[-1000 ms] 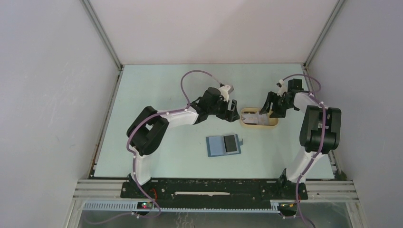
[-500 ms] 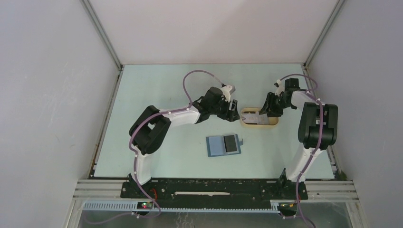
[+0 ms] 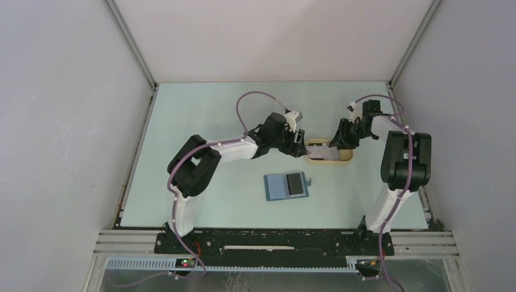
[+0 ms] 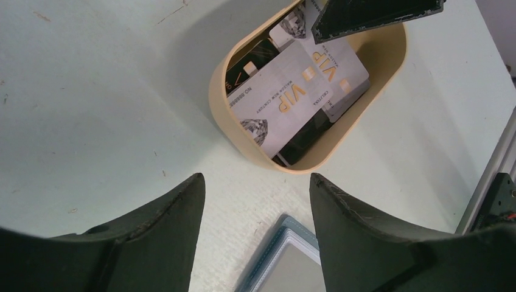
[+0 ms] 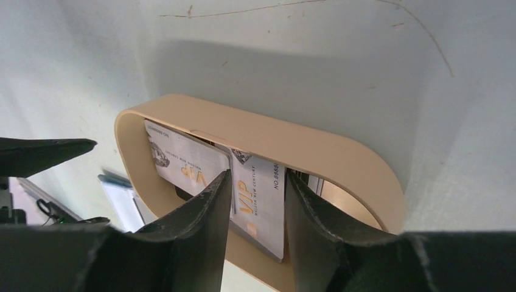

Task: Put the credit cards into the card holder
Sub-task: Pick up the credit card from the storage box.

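Observation:
Several whitish credit cards (image 4: pixel 286 97) with gold VIP print lie stacked in a beige oval tray (image 3: pixel 328 162). My right gripper (image 5: pixel 258 176) reaches into the tray, its fingers closing on one credit card (image 5: pixel 261 198). In the top view the right gripper (image 3: pixel 336 145) is over the tray's right half. My left gripper (image 4: pixel 255 179) hangs open and empty just off the tray's left end (image 3: pixel 298 145). The card holder (image 3: pixel 280 187), teal-blue, lies opened flat on the table nearer the arm bases; one corner (image 4: pixel 286 261) shows between the left fingers.
A dark card (image 3: pixel 296 182) lies on the card holder's right half. Grey walls close in the table on three sides, and a metal frame rail runs along the right edge (image 4: pixel 496 164).
The right arm has shifted slightly left and the tray has slid left with it. The right fingers have closed in on the card; the left fingers have narrowed a little.

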Available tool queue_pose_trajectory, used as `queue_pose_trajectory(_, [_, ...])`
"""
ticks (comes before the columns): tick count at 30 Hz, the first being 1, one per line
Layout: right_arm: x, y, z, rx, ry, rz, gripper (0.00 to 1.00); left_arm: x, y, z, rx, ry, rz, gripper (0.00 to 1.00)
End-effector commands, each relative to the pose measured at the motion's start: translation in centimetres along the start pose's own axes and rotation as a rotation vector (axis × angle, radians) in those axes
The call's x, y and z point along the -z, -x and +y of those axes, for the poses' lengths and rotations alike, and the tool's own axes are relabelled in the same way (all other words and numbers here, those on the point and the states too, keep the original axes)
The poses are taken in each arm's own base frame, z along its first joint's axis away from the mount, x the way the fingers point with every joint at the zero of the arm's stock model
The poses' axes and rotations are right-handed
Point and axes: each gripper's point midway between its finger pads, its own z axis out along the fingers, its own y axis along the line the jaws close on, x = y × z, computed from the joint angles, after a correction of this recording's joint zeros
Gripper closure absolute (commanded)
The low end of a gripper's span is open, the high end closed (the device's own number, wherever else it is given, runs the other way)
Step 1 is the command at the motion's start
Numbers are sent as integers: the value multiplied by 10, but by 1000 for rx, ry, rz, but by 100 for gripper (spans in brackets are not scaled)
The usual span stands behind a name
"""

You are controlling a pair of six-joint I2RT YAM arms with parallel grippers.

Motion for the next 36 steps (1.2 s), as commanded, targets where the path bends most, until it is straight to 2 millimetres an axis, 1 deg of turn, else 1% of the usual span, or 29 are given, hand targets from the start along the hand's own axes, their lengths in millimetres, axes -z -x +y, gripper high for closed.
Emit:
queue_pose_trajectory(1, [10,8,27,32,113,-9,55,0,29,-20,-47,-52,-56,32])
queue_pose_trajectory(14, [30,7,57,26,313,-8,58,0,28,-20,-46,-52,-54,32])
queue_pose_trajectory(23, [19,-2,58,-27,378,49,57,-1,28,-21,-46,-57,-50,33])
queue_pose_trajectory(30, [11,-7,53,-57,381,78,52,-1,27,-21,-46,-60,-47,33])
queue_pose_trajectory(36, [5,-12,54,-74,398,103,50,-2,27,-21,-44,-62,-47,34])
